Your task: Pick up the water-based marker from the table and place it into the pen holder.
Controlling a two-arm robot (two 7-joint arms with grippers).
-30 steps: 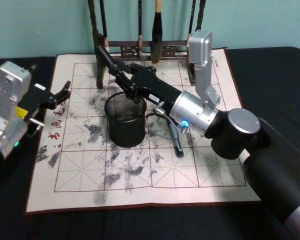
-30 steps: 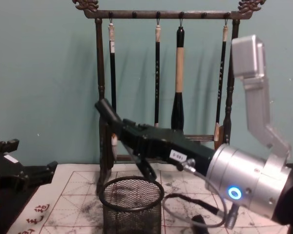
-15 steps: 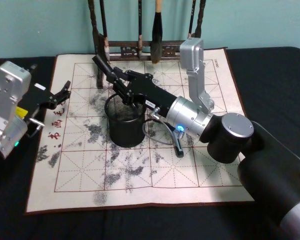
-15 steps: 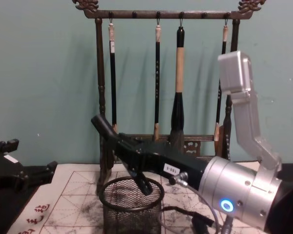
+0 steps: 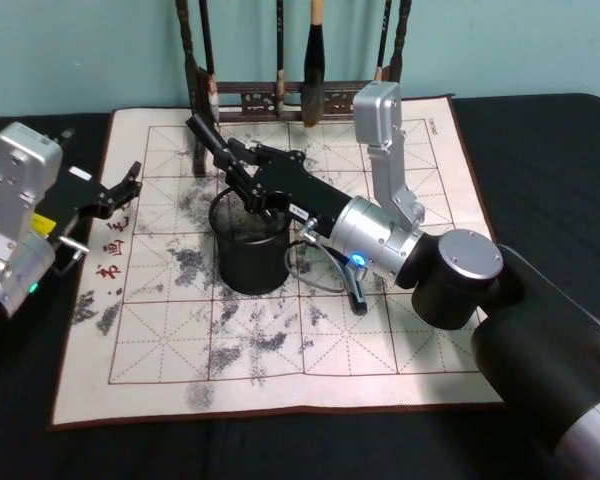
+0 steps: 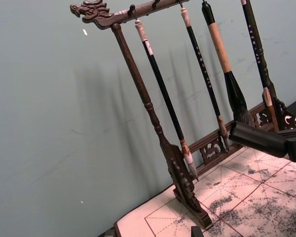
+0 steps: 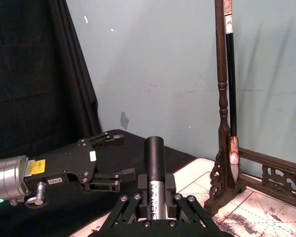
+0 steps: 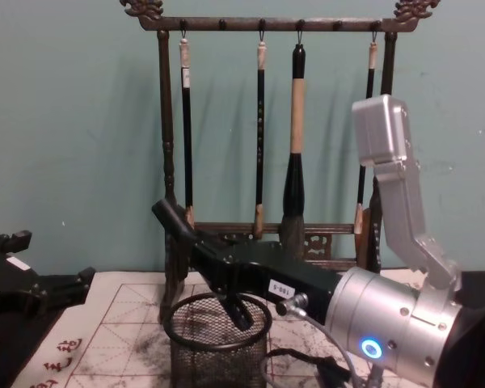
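- The table (image 5: pixel 280 380) carried the white gridded mat, and the pen holder (image 5: pixel 250 262) stood upright on it, left of centre, with its mouth open upward.
- The right gripper (image 5: pixel 242 178) was clamped on the water-based marker and hung directly over the holder's mouth. In the chest view the marker's lower end dipped just inside the rim.
- The left gripper (image 5: pixel 123 187) sat parked with its jaws apart at the mat's left edge, well apart from the holder, so the right arm was clearly the nearer one.
- The water-based marker (image 5: pixel 205 135) lay slanted rather than upright. Its free end pointed up and toward the robot's left, past the rim, while its lower end stuck out below the fingers. The holder lay straight below the grip, so the drop likely depended on bringing that axis more upright.
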